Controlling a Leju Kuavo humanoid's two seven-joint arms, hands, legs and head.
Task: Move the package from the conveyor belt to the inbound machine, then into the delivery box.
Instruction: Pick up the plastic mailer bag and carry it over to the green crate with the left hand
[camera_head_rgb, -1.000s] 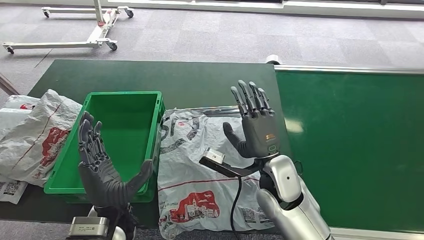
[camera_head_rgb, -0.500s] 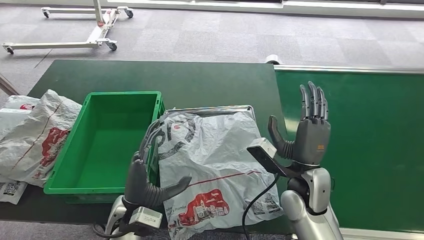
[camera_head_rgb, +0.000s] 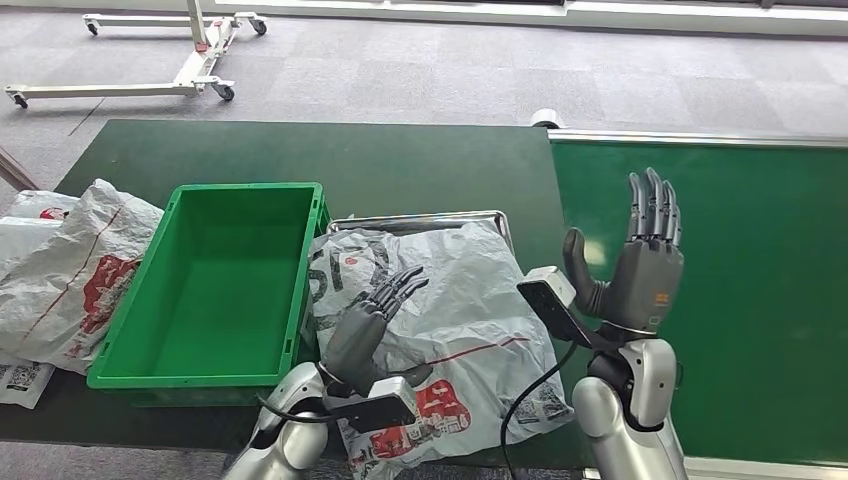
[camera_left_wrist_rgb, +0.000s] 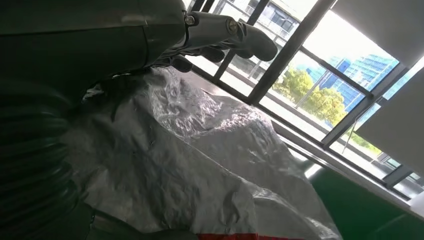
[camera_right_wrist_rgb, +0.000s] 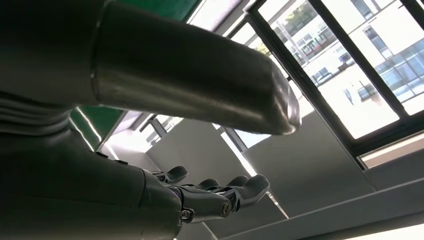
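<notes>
I take delivery box (camera_head_rgb: 215, 290) as landmark. Package (camera_head_rgb: 440, 320) lies just right of box, touching its right wall, on metal tray (camera_head_rgb: 420, 218) of inbound machine. My left hand (camera_head_rgb: 372, 325) rests on package, near box's right front corner. My right hand (camera_head_rgb: 630, 270) is raised further right, over conveyor belt (camera_head_rgb: 740, 290). Other bags (camera_head_rgb: 65, 265) lie left of box, touching it. Wheeled frame (camera_head_rgb: 150, 60) stands on floor well behind box.
</notes>
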